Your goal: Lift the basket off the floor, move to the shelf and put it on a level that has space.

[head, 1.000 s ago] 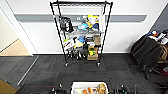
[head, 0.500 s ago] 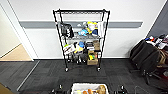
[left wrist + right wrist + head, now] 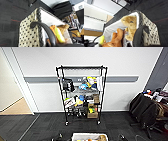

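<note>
While my head view shows the shelf (image 3: 81, 94) against the wall beyond the floor (image 3: 45, 127) | wrist views show the basket (image 3: 30, 33) with plush toys (image 3: 130, 26) | basket low between my arms | hand grip: cannot tell.

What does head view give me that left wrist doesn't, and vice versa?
Head view alone: the whole shelf against the white wall, its top level bare, its lower tiers crowded, and tan wooden flooring past the doorway. Left wrist alone: the basket's dark loop handle up close, the cream weave and braided rim, and an orange and yellow toy inside. Both: the basket with its white lining, and the dark carpet floor.
</note>
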